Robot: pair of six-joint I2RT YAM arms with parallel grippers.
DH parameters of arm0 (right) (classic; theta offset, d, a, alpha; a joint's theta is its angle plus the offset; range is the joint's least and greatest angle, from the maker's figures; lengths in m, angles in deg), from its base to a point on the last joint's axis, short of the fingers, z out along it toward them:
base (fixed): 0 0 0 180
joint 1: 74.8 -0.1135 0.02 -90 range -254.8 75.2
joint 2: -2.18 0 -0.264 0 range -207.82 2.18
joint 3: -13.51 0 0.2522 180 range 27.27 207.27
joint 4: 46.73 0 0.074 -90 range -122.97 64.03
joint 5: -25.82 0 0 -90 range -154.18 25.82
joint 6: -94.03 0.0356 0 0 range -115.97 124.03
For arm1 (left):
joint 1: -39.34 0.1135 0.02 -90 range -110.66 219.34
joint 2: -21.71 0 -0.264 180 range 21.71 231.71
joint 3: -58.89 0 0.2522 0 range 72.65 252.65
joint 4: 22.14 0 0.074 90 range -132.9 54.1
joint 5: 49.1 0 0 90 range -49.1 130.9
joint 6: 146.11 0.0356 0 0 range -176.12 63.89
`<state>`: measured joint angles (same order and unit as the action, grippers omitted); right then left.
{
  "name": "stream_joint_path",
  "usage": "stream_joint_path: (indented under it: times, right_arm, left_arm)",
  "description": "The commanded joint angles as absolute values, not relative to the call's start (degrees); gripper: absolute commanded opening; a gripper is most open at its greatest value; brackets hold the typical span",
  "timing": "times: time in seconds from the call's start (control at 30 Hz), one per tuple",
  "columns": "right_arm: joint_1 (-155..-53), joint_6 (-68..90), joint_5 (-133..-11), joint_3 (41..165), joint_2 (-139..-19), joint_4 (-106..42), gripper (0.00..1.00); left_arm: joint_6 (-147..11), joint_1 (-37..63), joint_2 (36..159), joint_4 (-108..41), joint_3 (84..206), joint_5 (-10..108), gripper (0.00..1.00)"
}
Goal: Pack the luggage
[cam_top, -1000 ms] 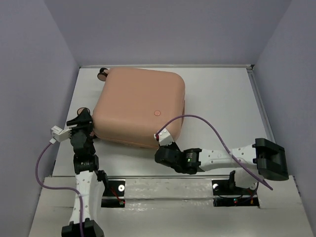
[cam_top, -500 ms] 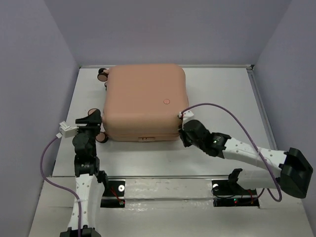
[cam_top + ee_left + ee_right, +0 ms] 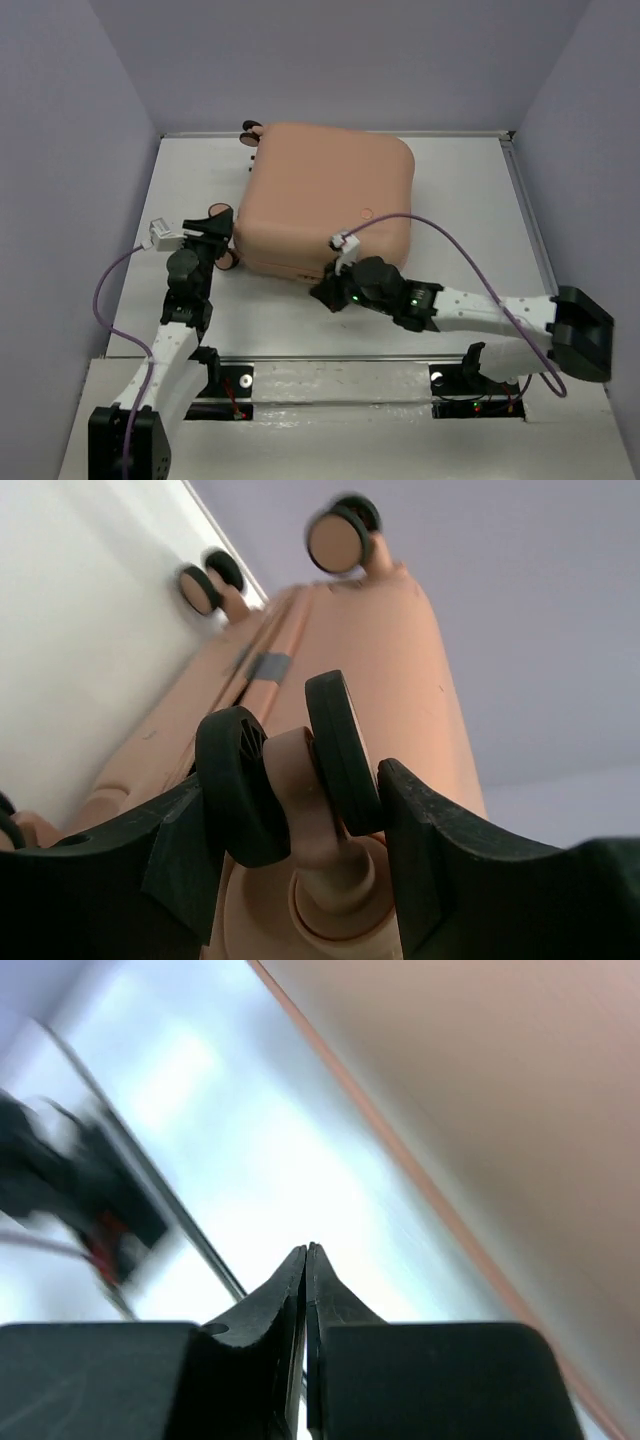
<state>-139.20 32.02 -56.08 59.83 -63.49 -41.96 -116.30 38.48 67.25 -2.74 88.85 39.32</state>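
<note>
- I am looking at the luggage [image 3: 325,195] lying flat and closed on the worktop [image 3: 450,170], toward the back and a little askew, with its far wheels [image 3: 250,130] at the back-left corner.
- The left arm [image 3: 180,320] is reaching to the near-left corner, where its jaws are sitting either side of a caster [image 3: 290,770]. From the wrist view they look to be pinching its twin discs, though I am judging that contact rather than seeing it cleanly.
- I am reading that hold as a handle. The shell is far too big for the jaws to span, so the caster is giving me a way to drag or pivot the case.
- The right arm [image 3: 470,310] is stretching low across the front. Its jaws are pressed together and empty, with the tips just beside the case's near side, by the seam [image 3: 420,1175].
- Closed like that, they are serving as a blunt pusher or a wedge for the seam, I am guessing.
- With the lid shut, I am judging the packing either done or not begun; nothing to pack is showing.
- The risk I am minding is the caster swivelling in the jaws.
</note>
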Motion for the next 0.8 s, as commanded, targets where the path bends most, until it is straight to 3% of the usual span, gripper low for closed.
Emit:
stream_joint_path:
  times: [0.0,0.07,0.3,0.43,0.53,0.7,0.77]
  right_arm:
    - [-141.5,27.9,-57.6,84.7,-80.0,-56.4,0.07]
    - [-142.4,25.1,-56.6,92.8,-87.1,-54.3,0.07]
    - [-141.0,24.9,-56.2,92.0,-86.9,-49.9,0.07]
    - [-142.0,28.2,-52.1,78.4,-77.6,-47.7,0.07]
    - [-140.4,31.2,-47.8,69.8,-63.9,-42.7,0.07]
    - [-131.9,35.5,-44.3,64.9,-46.3,-28.8,0.07]
    - [-127.2,35.4,-42.8,66.0,-41.1,-24.0,0.14]
  left_arm:
    - [-111.3,22.2,65.4,-2.8,82.3,53.2,0.06]
    - [-111.7,21.0,66.1,-1.6,81.3,53.6,0.06]
    - [-110.9,20.3,62.5,-2.5,80.0,54.4,0.06]
    - [-106.8,21.0,59.9,-9.5,84.8,52.2,0.06]
    - [-105.9,23.0,60.6,-9.7,85.7,52.8,0.06]
    - [-105.9,27.0,62.6,-8.6,87.2,54.5,0.06]
    - [-105.4,29.9,63.3,-8.7,88.2,56.4,0.06]
